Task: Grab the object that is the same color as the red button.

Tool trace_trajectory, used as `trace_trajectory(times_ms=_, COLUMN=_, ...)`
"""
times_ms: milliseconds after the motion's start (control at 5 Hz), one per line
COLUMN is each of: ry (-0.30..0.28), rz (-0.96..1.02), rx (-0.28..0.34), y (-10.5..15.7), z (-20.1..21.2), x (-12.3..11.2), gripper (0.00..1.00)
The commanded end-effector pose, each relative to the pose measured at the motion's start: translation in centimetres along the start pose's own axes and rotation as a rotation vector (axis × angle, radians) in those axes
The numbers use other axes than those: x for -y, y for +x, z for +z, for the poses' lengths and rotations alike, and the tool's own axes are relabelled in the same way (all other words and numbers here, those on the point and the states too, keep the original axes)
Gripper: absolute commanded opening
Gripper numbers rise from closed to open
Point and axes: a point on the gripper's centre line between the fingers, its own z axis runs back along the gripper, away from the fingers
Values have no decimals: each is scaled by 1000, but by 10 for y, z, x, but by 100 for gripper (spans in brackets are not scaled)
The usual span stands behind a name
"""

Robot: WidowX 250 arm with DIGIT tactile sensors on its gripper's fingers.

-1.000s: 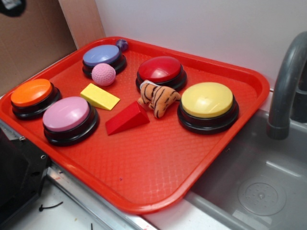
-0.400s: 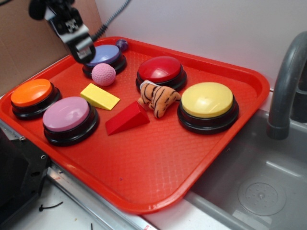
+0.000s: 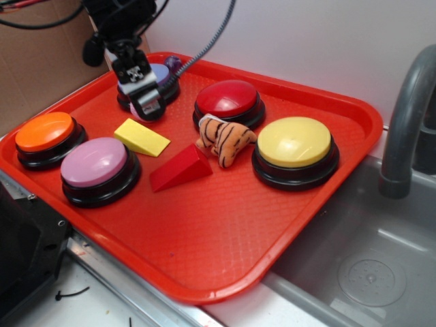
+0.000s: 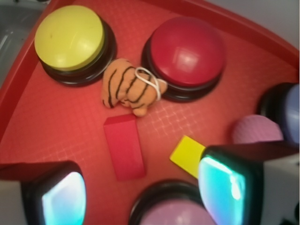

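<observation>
**Gripper above the back left of the tray, red wedge not held**

Gripper [image 3: 145, 102] hung over the back left part of the red tray [image 3: 225, 231], in front of the purple button [image 3: 160, 76] and covering most of the pink ball [image 4: 255, 130] in the exterior view. In the wrist view its two fingers [image 4: 225, 185] stood wide apart at the lower corners of the picture, and nothing was between them.

The red wedge block [image 3: 180, 168] lay flat on the tray near the middle, free of any grip. It was just in front of the striped orange plush toy [image 3: 225, 139] and to the right of the pink button [image 3: 99, 167]. The yellow wedge block [image 3: 141, 137] lay close to its left, between the pink button and the purple one. In the wrist view the red wedge [image 4: 124, 146] was seen between the two fingers but clearly lower than them, on the tray floor.

The red button [image 3: 228, 101] stood at the back of the tray, and the plush toy touched its front edge. The yellow button [image 3: 295, 151] stood at the right, and the orange button [image 3: 46, 136] at the far left. A grey faucet [image 3: 409, 116] rose over the sink [image 3: 361, 266] on the right of the tray.
</observation>
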Motion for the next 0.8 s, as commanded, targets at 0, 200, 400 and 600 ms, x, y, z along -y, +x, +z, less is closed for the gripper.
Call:
trace_trajectory(times_ms=0, ry=28, rz=-63, rx=-21, y=9, z=-32, x=14, gripper=100)
trace_trajectory(times_ms=200, ry=29, rz=-97, rx=-48, y=2, z=-47, x=21, gripper=100)
trace_trajectory(times_ms=400, ry=80, rz=-89, rx=-88, y=-2, z=-63, x=20, gripper=100)
trace_trajectory(times_ms=600, ry=77, rz=-67, rx=-100, y=-1, z=-67, x=13, gripper=100)
